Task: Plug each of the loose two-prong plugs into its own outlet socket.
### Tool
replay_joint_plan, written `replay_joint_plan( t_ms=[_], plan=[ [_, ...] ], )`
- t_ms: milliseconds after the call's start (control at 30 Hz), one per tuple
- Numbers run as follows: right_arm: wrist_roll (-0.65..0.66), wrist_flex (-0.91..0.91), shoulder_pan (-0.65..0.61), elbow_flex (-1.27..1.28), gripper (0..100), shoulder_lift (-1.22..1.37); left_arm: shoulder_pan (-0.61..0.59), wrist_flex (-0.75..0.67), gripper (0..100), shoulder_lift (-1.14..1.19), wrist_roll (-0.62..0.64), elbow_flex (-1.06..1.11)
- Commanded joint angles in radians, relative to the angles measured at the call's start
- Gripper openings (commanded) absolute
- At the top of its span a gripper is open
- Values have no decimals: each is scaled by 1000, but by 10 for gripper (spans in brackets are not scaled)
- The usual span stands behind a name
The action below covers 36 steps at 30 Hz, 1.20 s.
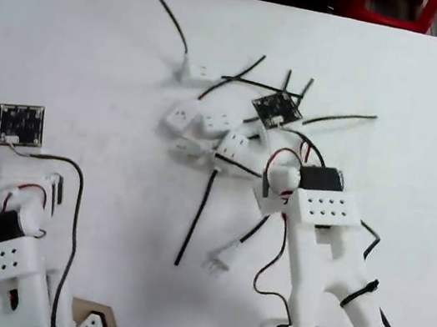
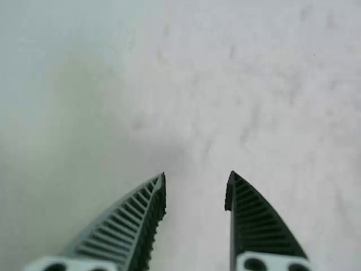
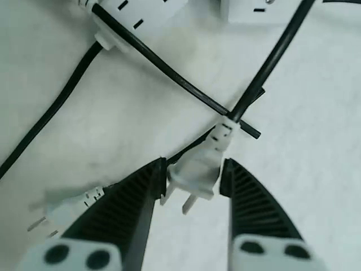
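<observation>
My right gripper (image 3: 195,165) hangs low over the table, open, with a white two-prong plug (image 3: 197,176) lying between its fingertips, prongs pointing back toward the wrist. The plug's black cord (image 3: 271,56) runs off toward white outlet sockets (image 3: 141,14). A second white plug (image 3: 63,208) lies beside one finger. In the high view this gripper (image 1: 269,191) sits just below a cluster of white sockets (image 1: 217,123), and another loose plug (image 1: 220,259) lies nearer the front. My left gripper (image 2: 196,178) is open over bare table, at the front left (image 1: 37,182).
Black cords (image 1: 196,219) cross the middle of the table around the sockets. Two small black circuit boards are mounted on my arms, one by the sockets (image 1: 277,109) and one at the left (image 1: 20,124). A white connector on a cable (image 1: 191,69) lies farther back.
</observation>
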Motion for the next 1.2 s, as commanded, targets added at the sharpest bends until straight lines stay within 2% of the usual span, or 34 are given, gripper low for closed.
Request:
replay_joint_plan(
  t_ms=[0,233,467,567,767,1033,1167],
  plan=[
    [9,41,-8,-5,177,-30,1,-20,184,-16,-9,-3],
    [9,41,-16,-2,155,-25,1,-20,184,-16,-9,-3],
    [-11,-15,-24,-5,155,119,1,-20,184,-16,-9,-3],
    [-130,-77,-22,-15,153,185,1,-20,184,-16,-9,-3],
    [-330,-81,8,-133,152,294,1,-20,184,-16,-9,-3],
    [-534,-81,16,-215,152,466,1,-20,184,-16,-9,-3],
    [-578,-81,15,-244,151,516,1,-20,184,-16,-9,-3]
  ],
)
